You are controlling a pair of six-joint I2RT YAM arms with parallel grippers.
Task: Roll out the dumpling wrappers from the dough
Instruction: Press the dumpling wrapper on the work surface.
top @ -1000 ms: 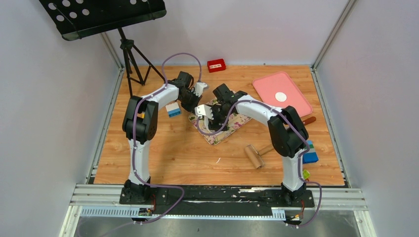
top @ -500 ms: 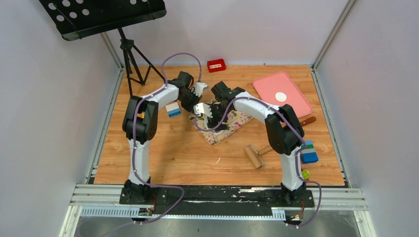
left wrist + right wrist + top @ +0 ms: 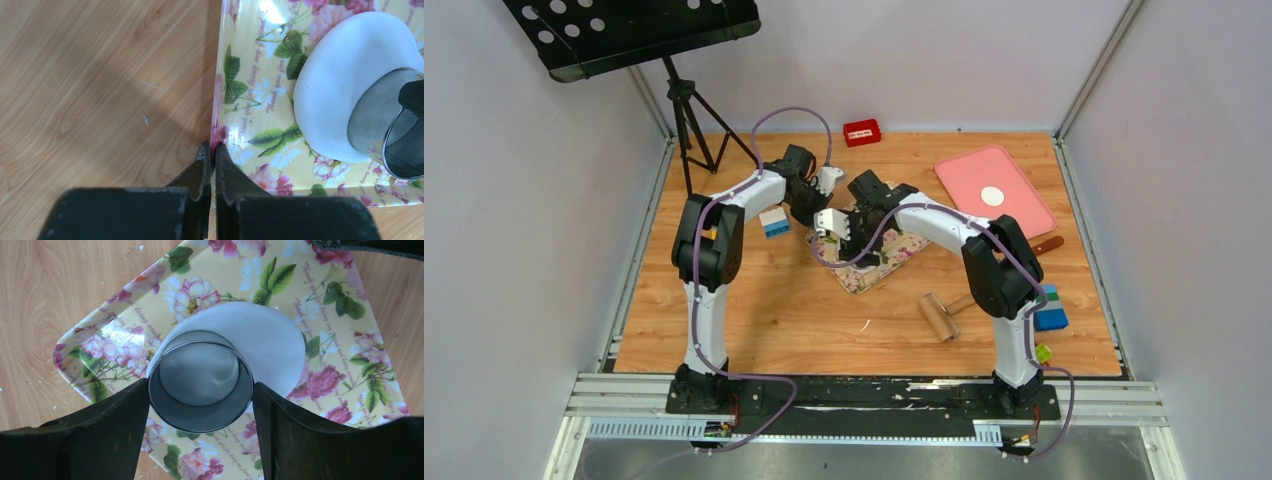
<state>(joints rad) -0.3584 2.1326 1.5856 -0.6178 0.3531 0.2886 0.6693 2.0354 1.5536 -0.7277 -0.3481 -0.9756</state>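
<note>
dough (image 3: 280,347): soft, light, flattened white sheet; likely stretches or tears if pinched, best lifted under its rim | place: on flowered tray (image 3: 350,315), mid-bench | right tool (image 3: 201,390): clamped on metal ring (image 3: 200,422), standing over one side of the sheet, dough showing through it | left tool (image 3: 212,152): pressed together, tip at tray's left edge

Wood-grain table (image 3: 764,310) carrying two trays, blocks and a rolling pin

A floral tray (image 3: 876,272) lies near the middle, turned askew. A pink tray (image 3: 1019,208) sits at the far right and a red box (image 3: 862,132) at the far edge. A white-and-blue block (image 3: 774,222) is left of centre. The wooden rolling pin (image 3: 944,315) lies at the near right, with blue and green blocks (image 3: 1051,312) by the right edge. A black tripod (image 3: 692,130) stands in the far left corner.
</note>
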